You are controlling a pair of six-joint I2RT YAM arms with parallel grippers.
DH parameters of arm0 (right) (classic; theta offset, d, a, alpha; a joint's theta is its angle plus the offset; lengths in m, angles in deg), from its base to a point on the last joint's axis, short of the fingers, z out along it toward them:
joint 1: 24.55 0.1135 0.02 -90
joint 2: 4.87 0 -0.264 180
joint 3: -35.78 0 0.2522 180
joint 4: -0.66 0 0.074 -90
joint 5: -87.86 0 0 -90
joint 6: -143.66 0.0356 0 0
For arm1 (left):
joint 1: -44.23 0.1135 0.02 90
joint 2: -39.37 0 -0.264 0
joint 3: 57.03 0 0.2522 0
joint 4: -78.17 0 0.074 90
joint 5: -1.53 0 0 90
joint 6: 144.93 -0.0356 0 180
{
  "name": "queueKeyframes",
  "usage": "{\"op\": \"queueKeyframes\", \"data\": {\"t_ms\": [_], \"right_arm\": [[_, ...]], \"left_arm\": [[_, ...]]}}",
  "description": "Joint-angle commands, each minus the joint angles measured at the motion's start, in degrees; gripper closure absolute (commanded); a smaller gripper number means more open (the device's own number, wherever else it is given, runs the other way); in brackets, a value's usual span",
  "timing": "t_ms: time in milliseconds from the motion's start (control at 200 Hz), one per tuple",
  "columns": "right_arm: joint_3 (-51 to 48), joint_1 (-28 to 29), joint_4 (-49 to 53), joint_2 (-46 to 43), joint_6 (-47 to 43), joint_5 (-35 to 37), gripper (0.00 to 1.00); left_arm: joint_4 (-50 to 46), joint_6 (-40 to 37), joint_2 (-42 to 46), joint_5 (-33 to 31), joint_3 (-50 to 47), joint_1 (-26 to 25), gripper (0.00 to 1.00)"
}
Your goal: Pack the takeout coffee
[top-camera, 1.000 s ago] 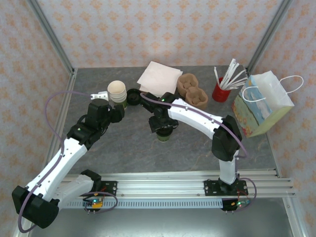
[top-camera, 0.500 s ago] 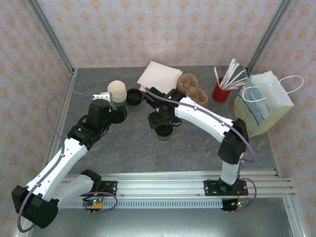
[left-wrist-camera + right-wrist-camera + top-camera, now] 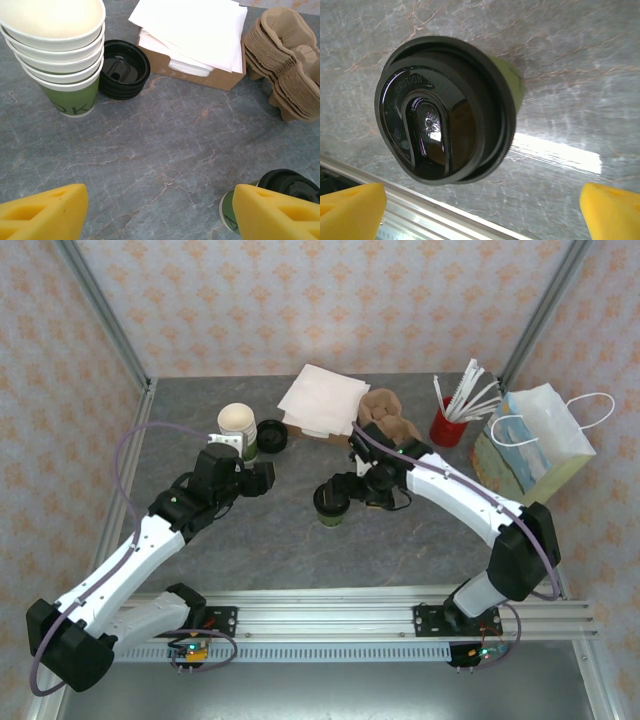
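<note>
A grey marbled desk [image 3: 250, 540] is filling the floor of a booth walled in peach patterned paper, with metal posts standing in the far corners and a metal rail [image 3: 330, 615] running along the near edge.

The left fingers [image 3: 262, 478] are hanging left of centre in the overhead view. In the left wrist view these fingers [image 3: 45, 210] are sitting at the bottom corners, spread wide, holding nothing and touching nothing.

The right fingers [image 3: 347, 492] are hovering just above the takeout coffee [image 3: 332, 502]. In the right wrist view they [image 3: 350, 210] are also spread wide at the bottom corners, gripping nothing. The coffee [image 3: 445, 105] is showing above and between them, apart from both.

The coffee is standing upright on bare desk near the middle of the overhead frame, with its black lid on. In the left wrist view it [image 3: 287, 187] is peeking out at lower right.

- One stack of lidless cups [image 3: 238, 425] is standing at upper left, with about five rims showing [image 3: 55, 55].
- One stack of black lids [image 3: 271, 434] is lying just beside it [image 3: 124, 70].
- One box of white napkins [image 3: 322, 400] is lying at top centre.
- One pile of brown cup carriers [image 3: 388, 420] is lying to its right.
- One red cup of white sticks [image 3: 450, 425] is standing further right.
- One paper bag [image 3: 530, 450] is standing at the right edge, well apart from the coffee.
</note>
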Motion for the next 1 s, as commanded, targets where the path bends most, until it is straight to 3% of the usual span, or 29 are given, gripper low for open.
{"op": "queueKeyframes", "data": {"t_ms": [0,135,791,996], "right_arm": [[-1.2,-0.6,-7.9,0.5,2.7,-3.7,0.01],[-2.4,-0.6,-9.2,1.1,2.6,-3.0,0.01],[-3.6,-2.2,-9.3,4.1,2.6,-4.3,0.27],[-3.8,-2.3,-9.8,4.4,3.2,-5.2,0.23]], "left_arm": [[-1.2,1.3,0.3,-2.7,1.8,-0.1,0.23],[-1.7,1.3,0.8,-3.1,1.7,0.0,0.23],[-1.7,0.7,0.8,-3.2,2.1,0.0,0.23],[-1.9,0.5,1.1,-3.6,1.8,0.0,0.24]]}}
